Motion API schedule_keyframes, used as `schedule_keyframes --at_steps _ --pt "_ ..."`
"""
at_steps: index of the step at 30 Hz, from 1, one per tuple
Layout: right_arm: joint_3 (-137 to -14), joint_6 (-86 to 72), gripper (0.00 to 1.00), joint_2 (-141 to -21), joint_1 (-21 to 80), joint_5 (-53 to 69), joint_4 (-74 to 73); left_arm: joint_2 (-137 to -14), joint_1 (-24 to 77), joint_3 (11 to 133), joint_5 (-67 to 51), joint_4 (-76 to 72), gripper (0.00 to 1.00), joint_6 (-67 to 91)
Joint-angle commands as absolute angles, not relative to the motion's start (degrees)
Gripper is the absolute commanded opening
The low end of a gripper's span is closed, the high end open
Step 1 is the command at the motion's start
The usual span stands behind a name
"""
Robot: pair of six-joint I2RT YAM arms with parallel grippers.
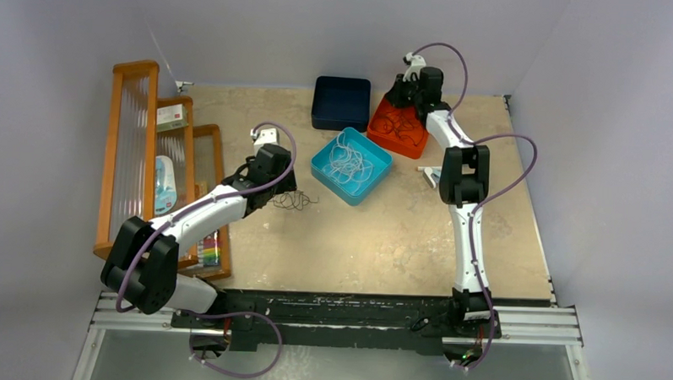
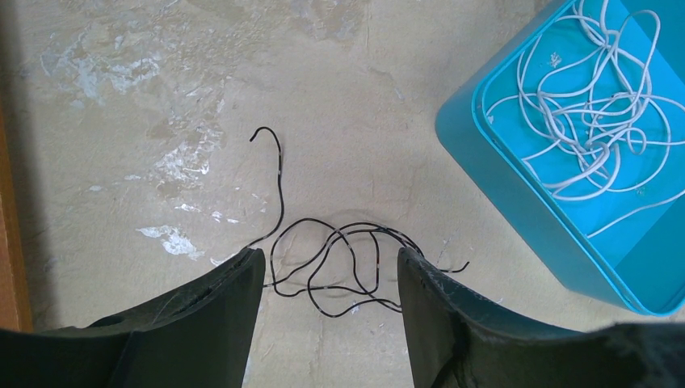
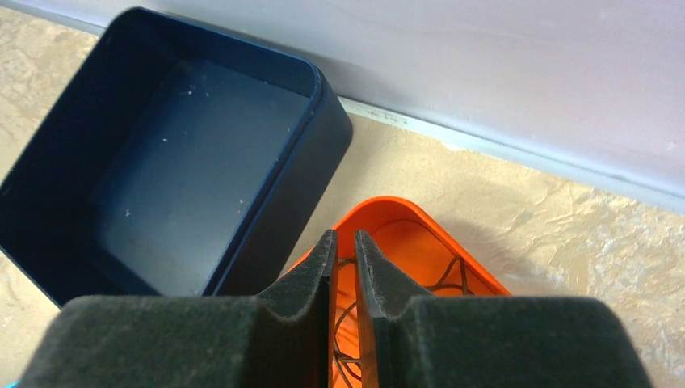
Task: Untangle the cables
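1. The left arm's fingers (image 2: 329,257) are spread wide and hang low over the table (image 2: 388,105), one finger on each side of a loose tangle.
2. That tangle is a dark cable (image 2: 335,263), thin and looping. It lies flat on the table just left of the teal box (image 2: 517,210), with one hooked end trailing away from the fingers.
3. The white cables (image 2: 594,121) sit in a loose heap inside the teal box (all of them within its walls, as far as the overhead view shows).
4. The right arm's fingers (image 3: 344,242) are pressed almost together, with only a thin slit between them. I cannot tell whether a strand is caught in it.
5. They hover over the far corner of the orange tray (image 3: 404,222), which holds the brown cables (image 3: 452,279).
6. The navy box (image 3: 178,153) stands just beside the tray, against the back wall.
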State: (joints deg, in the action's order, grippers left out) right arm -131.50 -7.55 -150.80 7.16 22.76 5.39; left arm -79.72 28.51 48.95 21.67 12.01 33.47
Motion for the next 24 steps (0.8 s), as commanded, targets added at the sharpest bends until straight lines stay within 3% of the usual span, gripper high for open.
schedule_keyframes --at_steps 1,13,24 --pt "-130.6 -7.7 0.15 -148.4 7.1 20.7 5.2 -79.7 28.2 48.6 21.9 10.3 0.6 34.0" --pt "-125.9 -7.5 0.15 -143.6 7.0 21.5 7.7 -79.7 28.2 48.7 22.3 10.5 0.6 33.9" --pt "-103.9 -14.1 0.26 -120.8 7.1 24.5 24.4 -81.5 28.2 49.2 17.0 8.8 0.63 32.8"
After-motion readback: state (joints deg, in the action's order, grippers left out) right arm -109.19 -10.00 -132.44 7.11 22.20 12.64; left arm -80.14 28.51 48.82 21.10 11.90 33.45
